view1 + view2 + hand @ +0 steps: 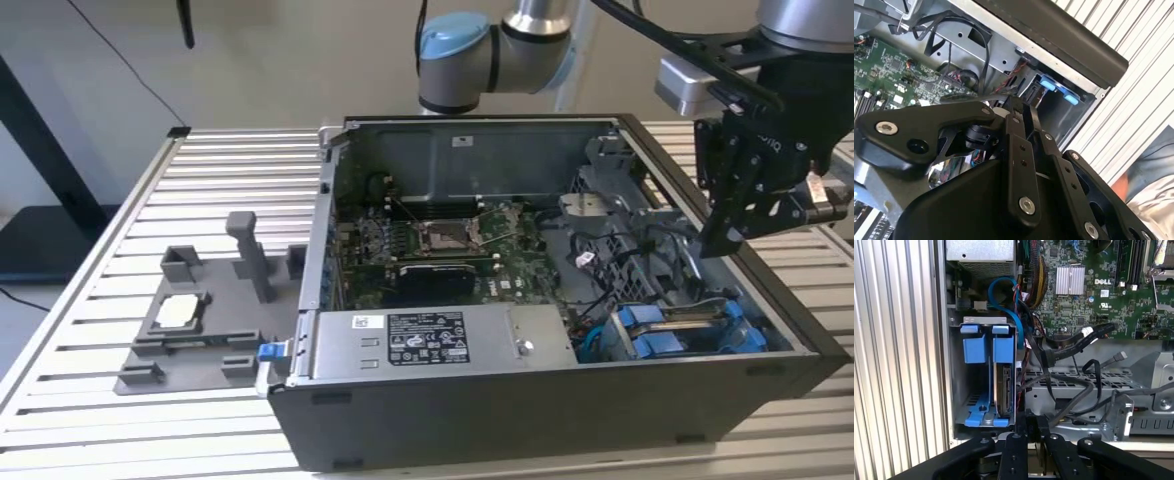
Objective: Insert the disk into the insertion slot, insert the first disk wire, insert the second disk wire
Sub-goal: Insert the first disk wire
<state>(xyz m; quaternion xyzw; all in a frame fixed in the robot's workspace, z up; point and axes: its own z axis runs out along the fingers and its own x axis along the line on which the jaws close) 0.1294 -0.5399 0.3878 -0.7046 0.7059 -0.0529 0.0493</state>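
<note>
arm pose: the arm reaches in from the exterior view's upper right, with its wrist over the case's far right wall and the gripper pointing down into the open computer case.
jaws: nearly closed, fingertips close together in both wrist views. Nothing seen clamped between them.
gripper position: tips hang above the cable-filled area at the right of the case, between the motherboard and the case wall, not touching anything that can be made out.
insertion slot: grey bay with blue rails in the case's front right corner in the exterior view. In the first wrist view it sits just beyond the fingertips and off to one side of them.
disk: sits inside the slot, in the compartment on the motherboard side, standing on edge with its connector edge exposed. It is near the jaws but apart from them.
blue data cable: loops over the bay's far end and runs down beside the disk.
black connector: hangs on black wires just beside the bay. Can't tell if it touches the disk.
power supply: along the case front, left of the slot in the exterior view.
grey fixture: on the slatted table, left of the case, well apart from the gripper.
</note>
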